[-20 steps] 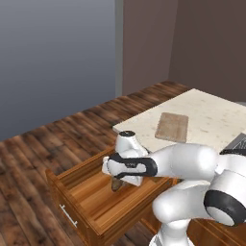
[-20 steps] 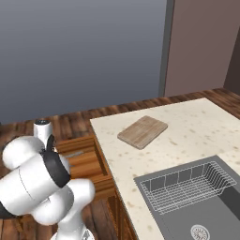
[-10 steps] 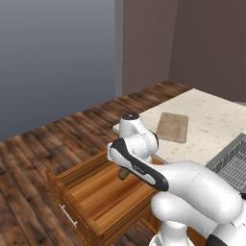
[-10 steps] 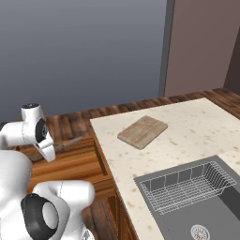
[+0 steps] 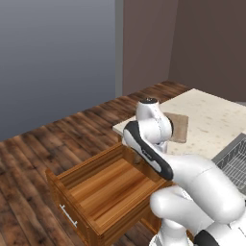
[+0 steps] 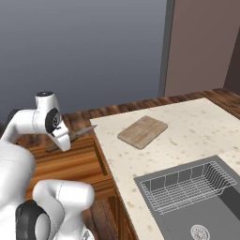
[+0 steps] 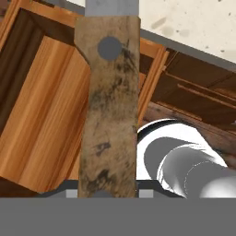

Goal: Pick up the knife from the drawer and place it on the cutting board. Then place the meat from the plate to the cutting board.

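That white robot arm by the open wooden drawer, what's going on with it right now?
The white robot arm's gripper is shut on the small knife with the dark brown wooden handle and grey blade, holding it in the air above the open orange-brown wooden drawer. In the right base view the blade pokes out toward the speckled cream counter. The light-brown rectangular wooden cutting board lies bare on that counter, so the knife has not yet been put down there.

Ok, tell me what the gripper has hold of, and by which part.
The gripper holds the knife by its wooden handle, lifted above the open drawer; the blade points away toward the counter.
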{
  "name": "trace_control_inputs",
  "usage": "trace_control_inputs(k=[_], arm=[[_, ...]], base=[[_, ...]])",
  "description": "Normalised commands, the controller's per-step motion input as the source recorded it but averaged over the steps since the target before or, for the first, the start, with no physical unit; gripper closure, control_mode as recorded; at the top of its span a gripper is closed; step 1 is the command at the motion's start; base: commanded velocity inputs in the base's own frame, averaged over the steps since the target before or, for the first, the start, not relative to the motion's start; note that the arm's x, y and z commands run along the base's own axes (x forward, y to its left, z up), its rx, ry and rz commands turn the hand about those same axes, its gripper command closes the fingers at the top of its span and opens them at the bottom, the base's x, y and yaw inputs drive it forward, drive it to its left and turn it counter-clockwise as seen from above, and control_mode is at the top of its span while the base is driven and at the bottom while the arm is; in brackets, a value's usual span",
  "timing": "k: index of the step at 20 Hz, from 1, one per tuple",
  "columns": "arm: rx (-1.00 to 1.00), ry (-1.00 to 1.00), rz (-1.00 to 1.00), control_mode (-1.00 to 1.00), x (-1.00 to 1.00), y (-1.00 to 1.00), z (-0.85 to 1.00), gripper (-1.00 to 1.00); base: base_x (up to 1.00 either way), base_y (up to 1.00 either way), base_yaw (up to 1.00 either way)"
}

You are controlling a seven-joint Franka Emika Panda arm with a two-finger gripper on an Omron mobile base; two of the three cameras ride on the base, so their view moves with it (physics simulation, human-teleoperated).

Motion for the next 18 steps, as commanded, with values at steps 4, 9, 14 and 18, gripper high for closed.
trace_control_inputs(k=[4, 9, 14, 18], arm=[[0.0, 0.0, 0.02, -1.0, 0.53, -0.46, 0.0, 1.0], [0.0, 0.0, 0.03, -1.0, 0.61, -0.45, 0.0, 1.0], [0.0, 0.03, 0.03, -1.0, 0.7, -0.55, 0.0, 1.0], [0.0, 0.03, 0.02, -1.0, 0.68, -0.53, 0.0, 1.0]], base=[[0.0, 0.0, 0.0], [0.0, 0.0, 0.0], [0.0, 0.0, 0.0], [0.0, 0.0, 0.0]])
